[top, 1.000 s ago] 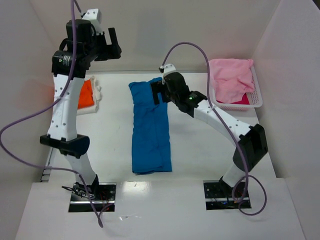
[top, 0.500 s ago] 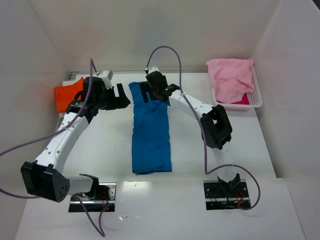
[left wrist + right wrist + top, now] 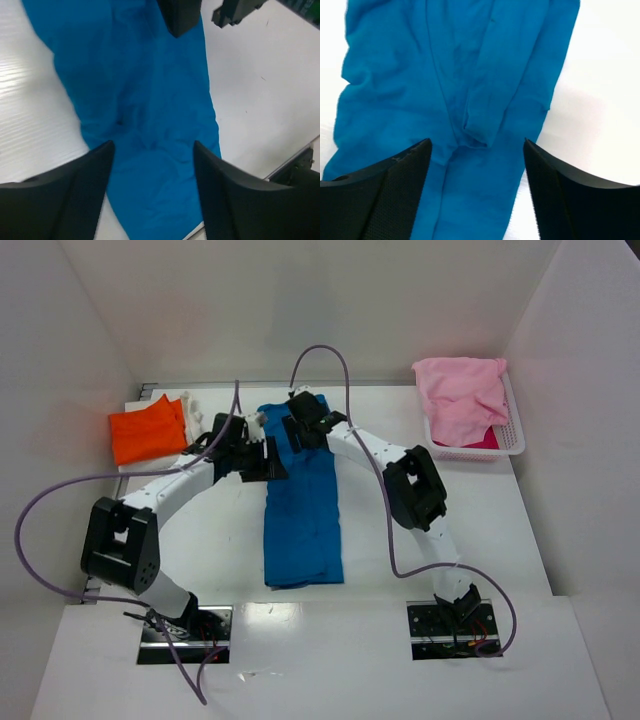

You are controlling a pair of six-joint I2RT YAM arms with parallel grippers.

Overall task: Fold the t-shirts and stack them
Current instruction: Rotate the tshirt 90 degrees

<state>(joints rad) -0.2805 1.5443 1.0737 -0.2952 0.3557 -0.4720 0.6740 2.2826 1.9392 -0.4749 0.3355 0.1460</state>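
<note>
Left gripper (image 3: 153, 146): jaws spread wide, nothing pinched. Blue t-shirt (image 3: 140, 90) cloth fills the gap under them; we cannot tell if the fingertips touch it. In the top view we see this gripper (image 3: 268, 458) at the left edge of the blue t-shirt (image 3: 303, 510), close to its far end.

Right gripper (image 3: 476, 143): jaws also spread, also holding nothing. It is over the blue t-shirt, where a folded flap of cloth ends just between the fingers. From above we put it (image 3: 300, 425) over the shirt's far end, just beside the left gripper. One of its dark fingers pokes into the top of the left wrist view.

The blue t-shirt is folded into a long narrow strip. It lies flat on the white table (image 3: 220, 530), running lengthwise from the far side towards the arm bases, with wrinkles along its middle.

The orange t-shirt (image 3: 147, 430) lies well left of the blue t-shirt's far end, not touching it. The pink t-shirt (image 3: 462, 395) is well right of the same end, heaped in the white basket (image 3: 515, 435) and spilling over its rim. A darker pink scrap shows beneath it.

Purple cables (image 3: 320, 352) loop above the blue t-shirt's far end.
</note>
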